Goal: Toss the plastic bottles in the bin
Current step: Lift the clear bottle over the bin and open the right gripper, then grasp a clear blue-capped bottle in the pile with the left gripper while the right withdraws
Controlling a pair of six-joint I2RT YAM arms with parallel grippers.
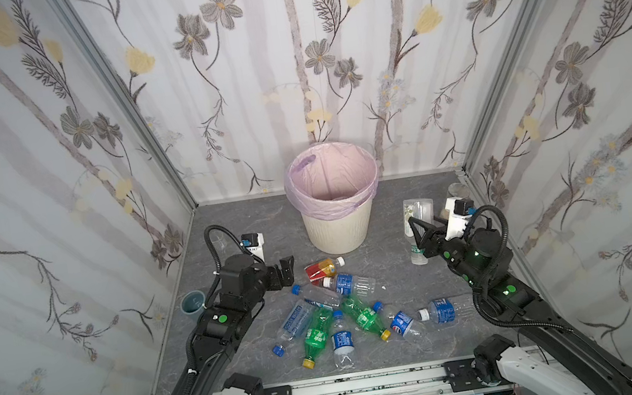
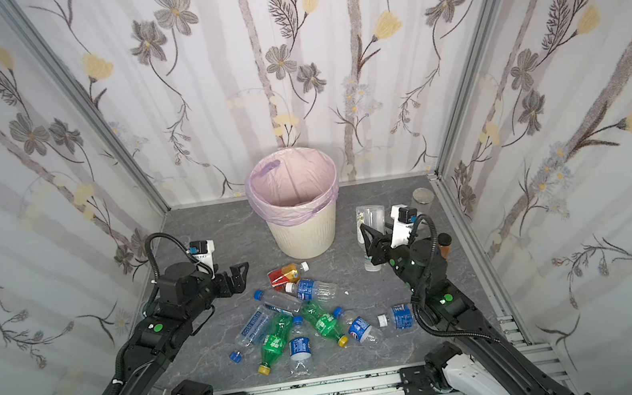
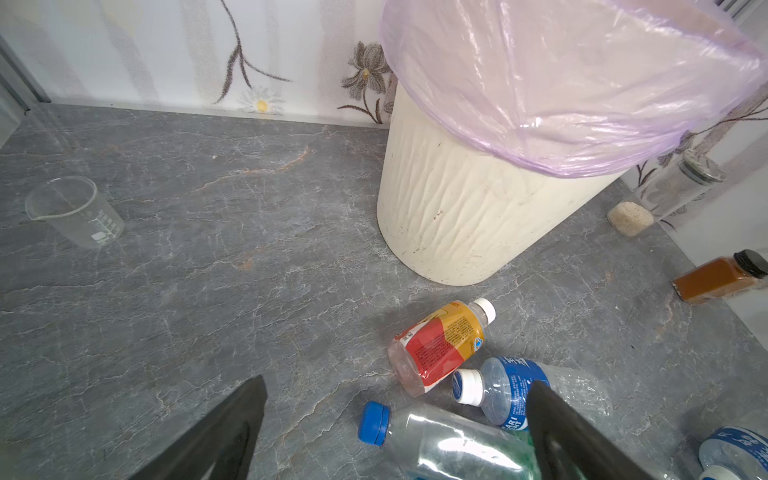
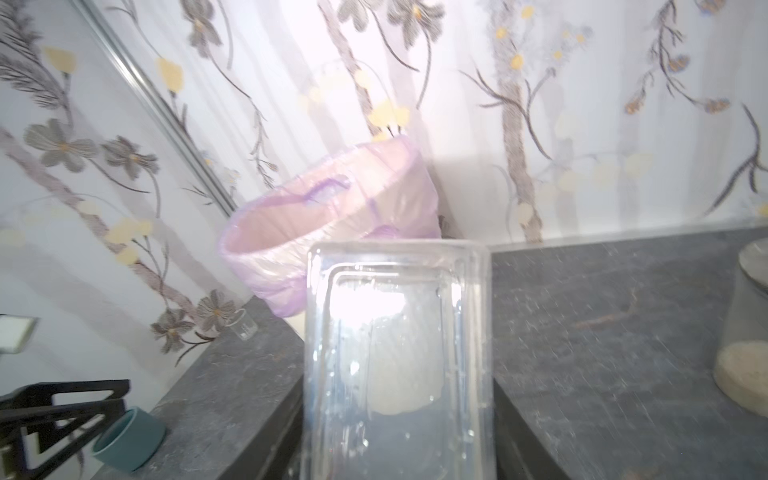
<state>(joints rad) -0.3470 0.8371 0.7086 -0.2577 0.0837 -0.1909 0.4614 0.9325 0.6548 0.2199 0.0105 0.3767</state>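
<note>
Our right end effector [image 1: 416,228] clenches a clear, square-sided bottle [image 1: 418,207], raised just right of the cream ribbed, pink-lined bin [image 1: 339,231]. Our left end effector [image 1: 287,269] hangs released beside blue-labelled, green and red-yellow bottles [image 1: 365,317] strewn on the counter [image 1: 390,263].

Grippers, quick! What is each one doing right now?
Left gripper: open, holding nothing.
Right gripper: shut on a clear bottle.
</note>
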